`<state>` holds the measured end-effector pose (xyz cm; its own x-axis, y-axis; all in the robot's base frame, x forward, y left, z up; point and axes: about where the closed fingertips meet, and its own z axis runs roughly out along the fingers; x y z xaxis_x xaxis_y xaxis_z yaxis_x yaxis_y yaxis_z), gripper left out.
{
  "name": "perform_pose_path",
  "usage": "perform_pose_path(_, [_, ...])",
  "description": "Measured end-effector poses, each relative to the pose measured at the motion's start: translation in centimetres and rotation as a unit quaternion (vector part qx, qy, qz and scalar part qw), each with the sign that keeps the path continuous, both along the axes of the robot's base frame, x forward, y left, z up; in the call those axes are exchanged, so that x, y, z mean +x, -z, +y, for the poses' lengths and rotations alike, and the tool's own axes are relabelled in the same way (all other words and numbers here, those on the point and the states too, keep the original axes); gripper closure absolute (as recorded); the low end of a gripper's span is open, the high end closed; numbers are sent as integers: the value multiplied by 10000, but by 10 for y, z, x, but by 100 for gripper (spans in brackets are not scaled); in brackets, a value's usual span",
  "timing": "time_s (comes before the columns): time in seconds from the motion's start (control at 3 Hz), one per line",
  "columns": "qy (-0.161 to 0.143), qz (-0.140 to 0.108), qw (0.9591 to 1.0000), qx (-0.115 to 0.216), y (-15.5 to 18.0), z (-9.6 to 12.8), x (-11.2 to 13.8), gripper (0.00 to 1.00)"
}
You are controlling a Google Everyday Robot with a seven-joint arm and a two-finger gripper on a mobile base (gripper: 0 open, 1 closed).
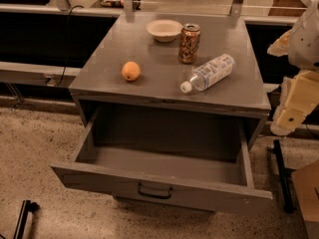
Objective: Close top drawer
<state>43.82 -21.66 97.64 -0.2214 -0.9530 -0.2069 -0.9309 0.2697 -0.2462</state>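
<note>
The top drawer (159, 183) of the grey metal cabinet (99, 86) is pulled far out toward me. Its inside is empty. Its flat grey front carries a dark centred loop handle (154, 191). My gripper (291, 114) is at the right edge of the view. It hangs from the white and cream arm, beside the cabinet's right side well above the height of the cabinet top. It is apart from the drawer and touches nothing that I can see.
On the cabinet top are an orange (131, 70), a white bowl (164, 30), a brown can (189, 43) and a water bottle (208, 72) lying on its side. A black post (281, 176) and a cardboard box (306, 198) are on the floor at right.
</note>
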Motion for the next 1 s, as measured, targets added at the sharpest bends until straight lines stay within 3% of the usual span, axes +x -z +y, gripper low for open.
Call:
perform_pose_path(0.33, [-5, -56, 10000, 21, 0, 2, 0, 0])
perform_pose_path(0.67, [-37, -43, 9994, 352, 28, 18, -8, 0])
perform_pose_path(1.0, [-73, 191, 9969, 757, 82, 37, -23, 18])
